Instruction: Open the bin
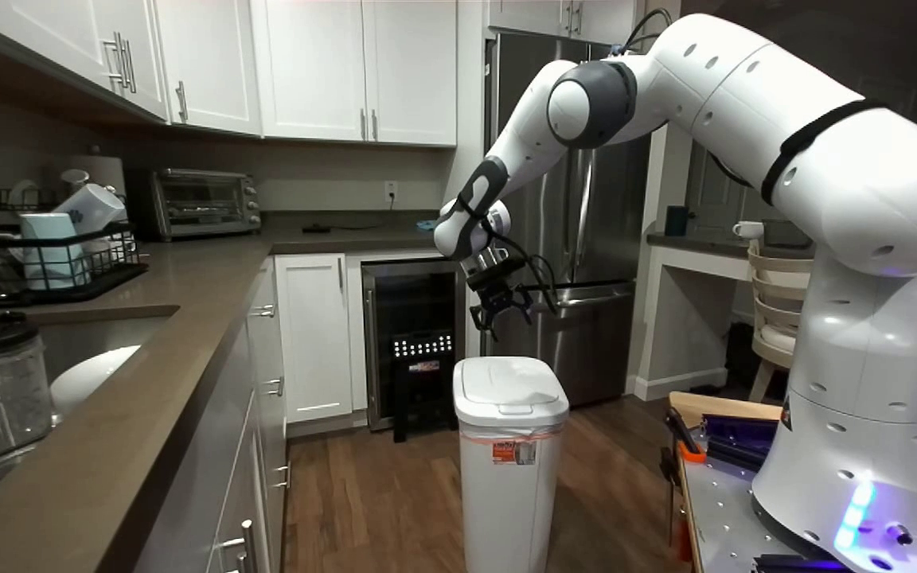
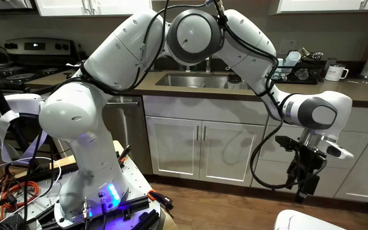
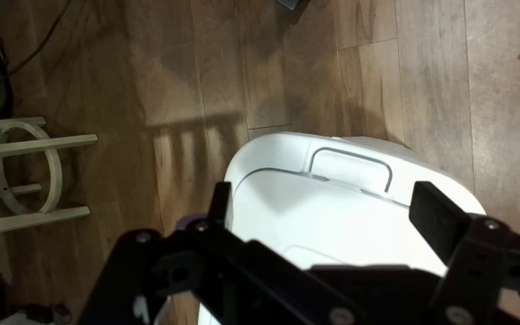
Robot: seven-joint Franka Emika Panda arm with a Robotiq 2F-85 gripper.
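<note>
The bin (image 1: 510, 493) stands upright, lower centre of the frame in an exterior view, its lid (image 1: 510, 382) down. My fingers (image 3: 438, 221), spread wide and holding nothing, hang above it, not touching. In the wrist view the lid's tab (image 3: 352, 169) sits higher in the frame, between them sideways; I judge I must shift that way, then lower. Past the tab's edge lies wood floor (image 3: 287, 63); cabinets (image 1: 224, 454) line the left of an exterior view.

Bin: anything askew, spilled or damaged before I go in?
No spill or damage stands out, and the lid looks shut. One slight oddity: in an exterior view, what looks like a liner with a reddish band shows below the lid, outside the bin.
</note>
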